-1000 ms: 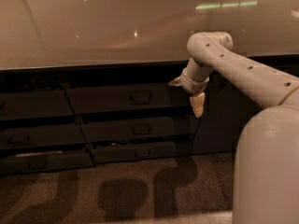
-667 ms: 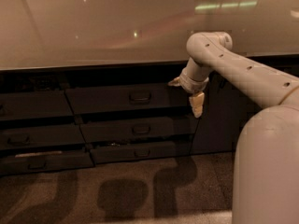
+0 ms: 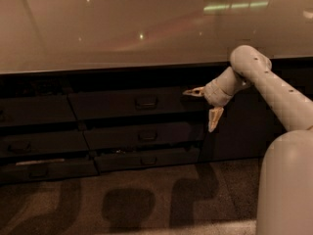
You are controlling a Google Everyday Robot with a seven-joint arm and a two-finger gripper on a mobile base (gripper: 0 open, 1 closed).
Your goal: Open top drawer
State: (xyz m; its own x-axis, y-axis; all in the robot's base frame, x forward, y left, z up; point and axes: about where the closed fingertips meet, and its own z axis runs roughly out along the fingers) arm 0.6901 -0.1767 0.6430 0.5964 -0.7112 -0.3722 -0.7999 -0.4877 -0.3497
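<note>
The top drawer is seen as the uppermost front in the middle stack, directly below the overhanging edge of the glossy beige table. It is a wide, dark grey panel, taller than the two fronts beneath it. A small rectangular pull handle is set at its centre. A band of deep shadow is seen between its upper edge and the table. Whether the front stands proud of the cabinet or sits flush cannot be told from this view.

The gripper is held at the right end of that front, well to the right of the handle. Its jaws are spread wide apart: one pale finger is pointed left along the upper part of the drawer front, and the other is pointed down past its lower edge. Contact with the drawer cannot be made out. The gripper is carried by a pale arm that reaches in from the right, above the rounded robot body.

Two slimmer drawer fronts with similar handles are stacked below, and more dark fronts are seen to the left. A plain dark cabinet panel lies behind the arm. Blocky shadows are cast on the speckled floor.
</note>
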